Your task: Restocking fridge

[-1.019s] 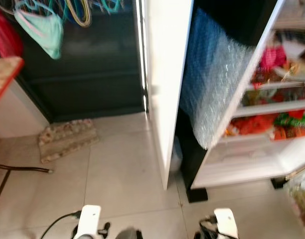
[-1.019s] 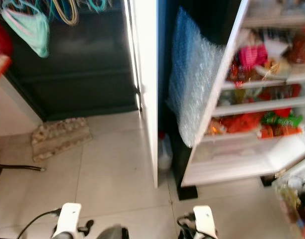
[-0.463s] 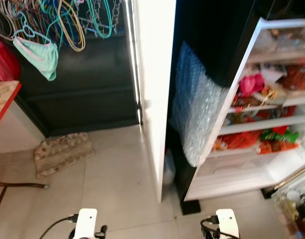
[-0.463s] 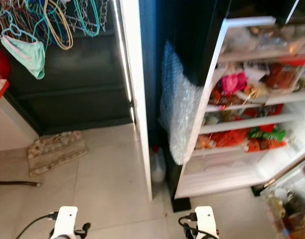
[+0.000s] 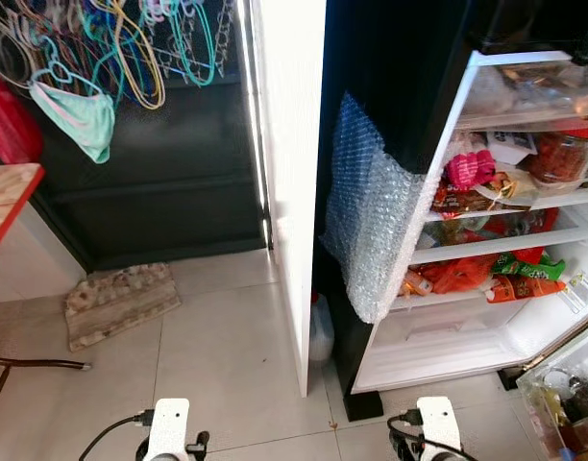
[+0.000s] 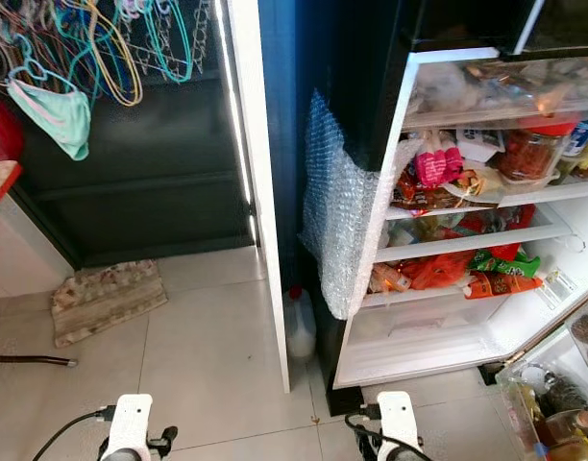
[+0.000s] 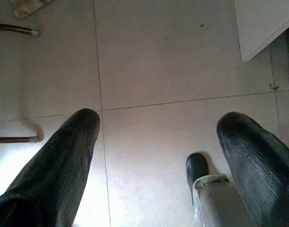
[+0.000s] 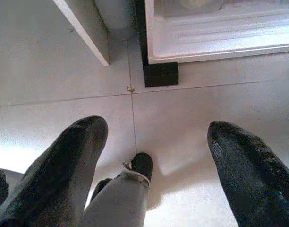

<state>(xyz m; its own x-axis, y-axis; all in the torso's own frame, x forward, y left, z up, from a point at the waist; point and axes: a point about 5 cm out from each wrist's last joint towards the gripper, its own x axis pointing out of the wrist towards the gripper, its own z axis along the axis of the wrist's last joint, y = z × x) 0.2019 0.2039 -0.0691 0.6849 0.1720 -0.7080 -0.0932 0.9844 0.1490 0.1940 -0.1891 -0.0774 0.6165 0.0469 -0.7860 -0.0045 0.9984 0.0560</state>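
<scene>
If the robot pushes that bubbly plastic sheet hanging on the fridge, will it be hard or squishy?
Probably squishy. The bubble wrap hangs loose and curls off the fridge side, so it should bend and flop. It looks thin and see-through, so likely very light. Both grippers, left and right, hang open over the floor.

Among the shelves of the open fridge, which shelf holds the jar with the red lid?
The upper white shelf holds the clear jar with the red lid. The lower shelf beneath it carries green and orange packets instead.

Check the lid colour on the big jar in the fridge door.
Red lid on the jar, clearest in the right eye view.
</scene>
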